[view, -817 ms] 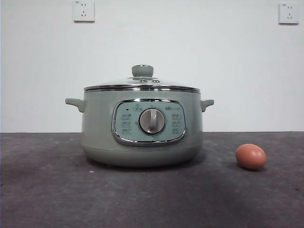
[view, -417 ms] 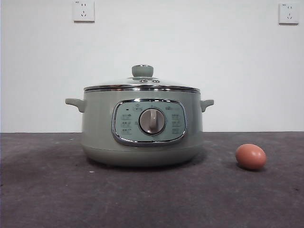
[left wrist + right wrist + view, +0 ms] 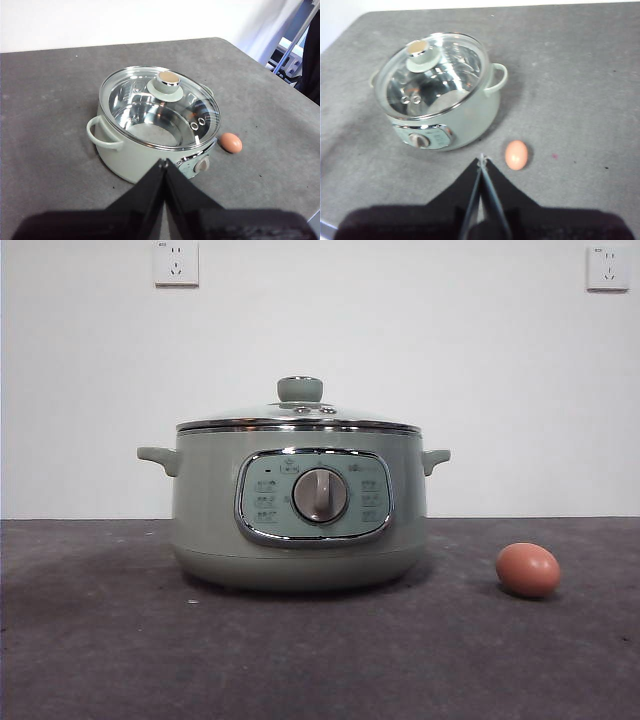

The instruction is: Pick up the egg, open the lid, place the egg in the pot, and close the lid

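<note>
The sage-green pot (image 3: 298, 510) stands mid-table, its glass lid (image 3: 298, 418) closed on it with the green knob (image 3: 299, 389) on top. The brown-orange egg (image 3: 527, 570) lies on the table to the right of the pot, apart from it. Neither arm shows in the front view. In the left wrist view, my left gripper (image 3: 163, 163) hovers shut, above and short of the pot (image 3: 150, 150), the egg (image 3: 231, 142) off to one side. In the right wrist view, my right gripper (image 3: 481, 159) is shut and empty, high above the table near the egg (image 3: 516, 154) and pot (image 3: 455, 120).
A dark grey table (image 3: 100, 640) runs to a white wall with two sockets (image 3: 176, 262). The left wrist view shows the table's edge (image 3: 260, 65) with metal framing beyond it.
</note>
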Controlling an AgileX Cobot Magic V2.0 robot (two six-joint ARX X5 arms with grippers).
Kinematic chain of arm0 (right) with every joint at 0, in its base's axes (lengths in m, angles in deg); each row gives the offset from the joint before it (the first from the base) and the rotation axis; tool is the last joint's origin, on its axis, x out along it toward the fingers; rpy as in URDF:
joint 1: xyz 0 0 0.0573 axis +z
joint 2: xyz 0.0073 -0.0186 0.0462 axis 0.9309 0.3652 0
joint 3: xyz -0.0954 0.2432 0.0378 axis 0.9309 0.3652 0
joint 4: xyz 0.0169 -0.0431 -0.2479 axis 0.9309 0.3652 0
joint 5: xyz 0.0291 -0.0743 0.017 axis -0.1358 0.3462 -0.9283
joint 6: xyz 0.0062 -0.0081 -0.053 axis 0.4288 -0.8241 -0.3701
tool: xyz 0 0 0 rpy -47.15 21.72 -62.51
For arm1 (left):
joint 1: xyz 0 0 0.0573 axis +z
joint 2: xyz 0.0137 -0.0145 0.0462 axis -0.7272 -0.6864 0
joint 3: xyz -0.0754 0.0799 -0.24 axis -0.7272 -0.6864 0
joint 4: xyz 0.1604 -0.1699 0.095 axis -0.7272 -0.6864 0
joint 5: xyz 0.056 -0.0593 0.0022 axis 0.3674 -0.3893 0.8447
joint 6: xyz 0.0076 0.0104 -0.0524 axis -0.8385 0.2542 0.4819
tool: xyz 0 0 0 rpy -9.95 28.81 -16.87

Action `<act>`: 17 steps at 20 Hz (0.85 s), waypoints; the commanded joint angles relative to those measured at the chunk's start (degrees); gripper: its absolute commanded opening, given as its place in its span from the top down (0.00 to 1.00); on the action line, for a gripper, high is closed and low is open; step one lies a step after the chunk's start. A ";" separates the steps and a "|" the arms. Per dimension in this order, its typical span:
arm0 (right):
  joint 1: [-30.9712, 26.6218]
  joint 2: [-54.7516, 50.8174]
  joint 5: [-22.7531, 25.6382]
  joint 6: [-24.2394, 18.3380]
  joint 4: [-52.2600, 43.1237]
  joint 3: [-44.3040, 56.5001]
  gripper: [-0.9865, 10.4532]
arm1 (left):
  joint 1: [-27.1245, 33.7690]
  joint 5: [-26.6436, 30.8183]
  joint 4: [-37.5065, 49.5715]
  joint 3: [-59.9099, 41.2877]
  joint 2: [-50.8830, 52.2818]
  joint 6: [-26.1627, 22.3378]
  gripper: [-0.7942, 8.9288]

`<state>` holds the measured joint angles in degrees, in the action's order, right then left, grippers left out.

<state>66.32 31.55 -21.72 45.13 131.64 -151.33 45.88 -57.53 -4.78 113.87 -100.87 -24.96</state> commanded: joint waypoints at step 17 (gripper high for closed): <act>0.04 2.25 -1.68 -0.22 1.03 -0.26 0.44 | -2.97 -0.44 5.33 -0.02 -5.97 -0.42 0.31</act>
<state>66.32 33.81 -23.12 45.06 133.04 -151.37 42.99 -57.77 0.16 113.87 -106.90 -25.14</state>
